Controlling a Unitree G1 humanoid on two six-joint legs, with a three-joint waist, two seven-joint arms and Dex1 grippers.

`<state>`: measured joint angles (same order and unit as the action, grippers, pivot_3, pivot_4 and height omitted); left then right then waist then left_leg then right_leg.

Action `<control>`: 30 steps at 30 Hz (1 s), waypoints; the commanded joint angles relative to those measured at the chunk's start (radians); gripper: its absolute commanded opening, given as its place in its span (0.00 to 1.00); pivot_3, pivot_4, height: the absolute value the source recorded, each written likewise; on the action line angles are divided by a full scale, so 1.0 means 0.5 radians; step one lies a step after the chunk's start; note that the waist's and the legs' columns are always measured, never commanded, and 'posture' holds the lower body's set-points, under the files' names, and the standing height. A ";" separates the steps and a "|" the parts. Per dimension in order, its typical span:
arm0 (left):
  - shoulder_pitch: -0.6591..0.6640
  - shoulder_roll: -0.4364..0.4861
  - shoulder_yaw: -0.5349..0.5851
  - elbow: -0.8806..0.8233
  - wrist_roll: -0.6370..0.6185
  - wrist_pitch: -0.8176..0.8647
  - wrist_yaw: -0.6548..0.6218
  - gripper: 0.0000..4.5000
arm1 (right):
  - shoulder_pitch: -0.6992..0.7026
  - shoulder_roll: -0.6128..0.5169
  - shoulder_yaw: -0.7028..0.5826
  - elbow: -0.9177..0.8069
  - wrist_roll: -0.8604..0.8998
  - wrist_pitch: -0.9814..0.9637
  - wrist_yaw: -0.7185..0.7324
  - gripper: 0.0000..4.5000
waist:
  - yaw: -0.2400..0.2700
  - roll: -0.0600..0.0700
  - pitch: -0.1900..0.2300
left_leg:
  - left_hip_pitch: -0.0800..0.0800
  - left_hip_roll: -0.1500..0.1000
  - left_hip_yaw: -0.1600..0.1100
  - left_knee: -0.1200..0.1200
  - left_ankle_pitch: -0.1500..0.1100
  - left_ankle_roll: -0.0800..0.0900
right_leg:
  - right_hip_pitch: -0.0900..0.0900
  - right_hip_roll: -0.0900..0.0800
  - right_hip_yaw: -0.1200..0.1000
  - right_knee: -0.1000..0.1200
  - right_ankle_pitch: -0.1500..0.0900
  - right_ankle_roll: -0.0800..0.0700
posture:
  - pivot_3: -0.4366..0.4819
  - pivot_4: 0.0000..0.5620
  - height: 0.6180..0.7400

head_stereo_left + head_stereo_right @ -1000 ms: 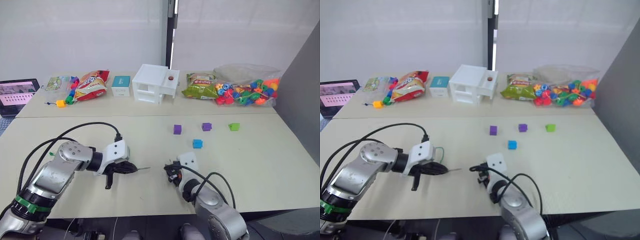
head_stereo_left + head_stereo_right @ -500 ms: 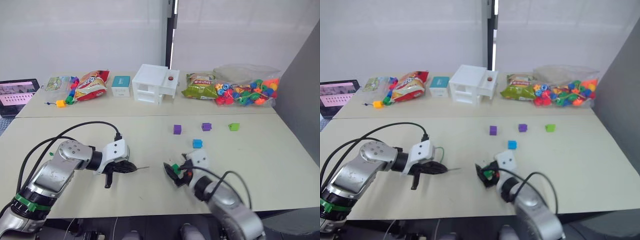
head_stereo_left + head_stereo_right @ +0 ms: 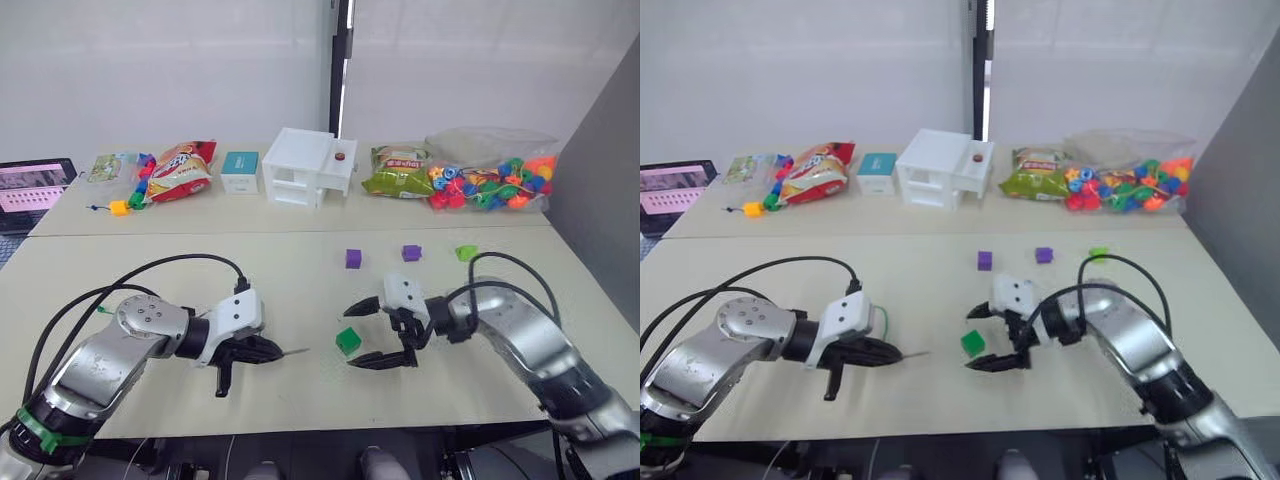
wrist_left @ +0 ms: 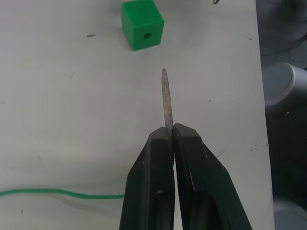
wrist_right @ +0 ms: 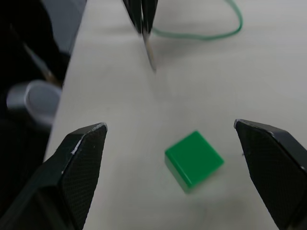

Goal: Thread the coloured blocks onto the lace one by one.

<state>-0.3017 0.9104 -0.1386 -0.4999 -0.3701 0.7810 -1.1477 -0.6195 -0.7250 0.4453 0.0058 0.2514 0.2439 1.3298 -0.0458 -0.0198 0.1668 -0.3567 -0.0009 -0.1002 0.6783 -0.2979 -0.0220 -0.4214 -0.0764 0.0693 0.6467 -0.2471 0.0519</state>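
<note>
While no block sits on the lace yet, count threading as not begun: 0 of the blocks strung.

Item 1 – dark green block: loose on the desk, between your two grippers. It lies inside the wide gap of the right gripper, touching neither finger as far as you can see. Bore hole shows on one side face in left wrist view.

Item 2 – left gripper: jaws closed tight on the pale stiff tip of the lace; tip sticks out ahead, aimed near the dark green block but apart from it, slightly off the hole. Green cord trails behind over the desk.

Item 3 – right gripper: jaws spread wide, holding nothing.

Item 4 – blocks left, farther back on the desk, well apart from both grippers: purple block, second purple block, light green block. Blue one: you can't make it out, prob. behind the right arm.

Remaining, by judgement: grasp the dark green block, line hole w/ tip, push through; repeat for the rest.
</note>
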 commanded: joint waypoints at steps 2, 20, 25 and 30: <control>0.084 0.043 0.007 -0.110 0.001 0.003 0.082 0.00 | -0.210 0.157 0.058 0.417 -0.173 -0.513 0.229 1.00 | -0.005 0.000 0.000 | 0.000 0.000 0.001 0.001 0.000 0.000 | -0.001 -0.001 0.001 -0.001 0.000 0.000 | 0.48 0.27 1.00; 0.262 -0.060 -0.108 0.009 0.080 -0.151 0.244 0.00 | -0.274 0.361 -0.045 0.833 -0.314 -0.652 0.287 0.26 | 0.007 0.001 0.000 | 0.003 0.000 0.001 0.000 0.001 -0.002 | 0.000 -0.001 0.001 0.003 0.001 -0.001 | 0.48 0.27 1.00; 0.105 -0.077 -0.084 -0.025 -0.019 0.033 0.244 0.00 | -0.029 0.334 -0.113 0.278 -0.293 -0.173 0.072 0.26 | 0.013 0.001 0.000 | 0.000 0.000 -0.001 0.000 0.001 -0.002 | -0.002 -0.001 0.000 0.003 0.001 -0.001 | 0.48 0.27 1.00; -0.091 -0.048 -0.192 -0.010 0.014 0.135 0.221 0.00 | 0.169 0.294 -0.095 -0.089 -0.347 0.130 -0.103 0.26 | 0.010 0.001 0.000 | -0.001 -0.001 -0.001 0.000 0.001 -0.002 | -0.002 -0.001 0.000 0.003 0.001 -0.001 | 0.48 0.27 1.00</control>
<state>-0.3241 0.8775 -0.2190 -0.4831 -0.3612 0.8378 -1.0319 -0.5414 -0.5668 0.4116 0.0298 0.0790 0.2657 1.2992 -0.0409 -0.0193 0.1668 -0.3569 -0.0015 -0.1009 0.6786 -0.2974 -0.0230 -0.4221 -0.0767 0.0694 0.6481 -0.2467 0.0514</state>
